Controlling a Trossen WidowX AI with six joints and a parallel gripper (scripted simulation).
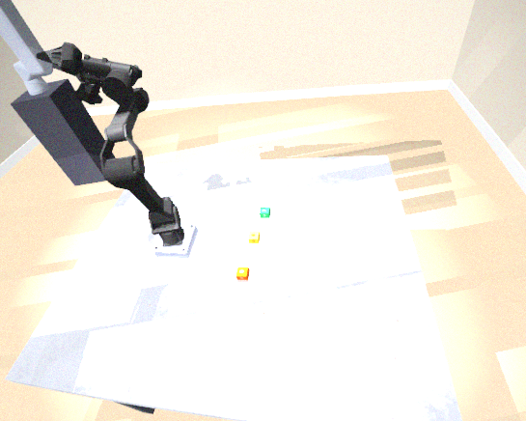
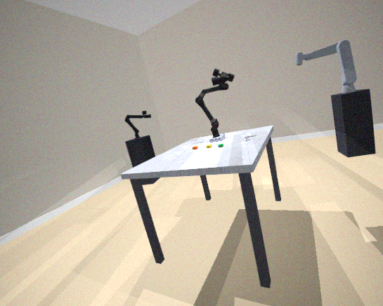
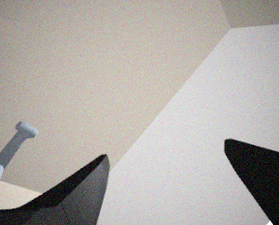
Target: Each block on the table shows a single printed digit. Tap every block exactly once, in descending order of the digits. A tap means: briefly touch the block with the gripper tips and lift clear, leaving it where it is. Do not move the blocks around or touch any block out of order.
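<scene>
Three small blocks lie apart in a row on the white table (image 1: 319,348) (image 2: 183,165): a green block (image 1: 264,212) (image 2: 221,145), a yellow block (image 1: 254,238) (image 2: 209,146) and an orange block (image 1: 242,273) (image 2: 195,147). Pale marks show on their tops, but the digits are too small to read. My gripper (image 1: 44,57) (image 3: 165,152) is open and empty, with its two black fingers wide apart in the wrist view. It is high above the table, behind the arm's base and well away from the blocks, and points away from them. No block shows in the wrist view.
My arm's white base plate (image 1: 186,243) (image 2: 217,138) stands near the blocks. A grey arm (image 1: 11,29) (image 2: 346,63) (image 3: 12,147) stands on a dark pedestal (image 1: 59,135) (image 2: 353,123) beyond the table. Another black arm (image 2: 132,123) stands on a second pedestal (image 2: 141,151).
</scene>
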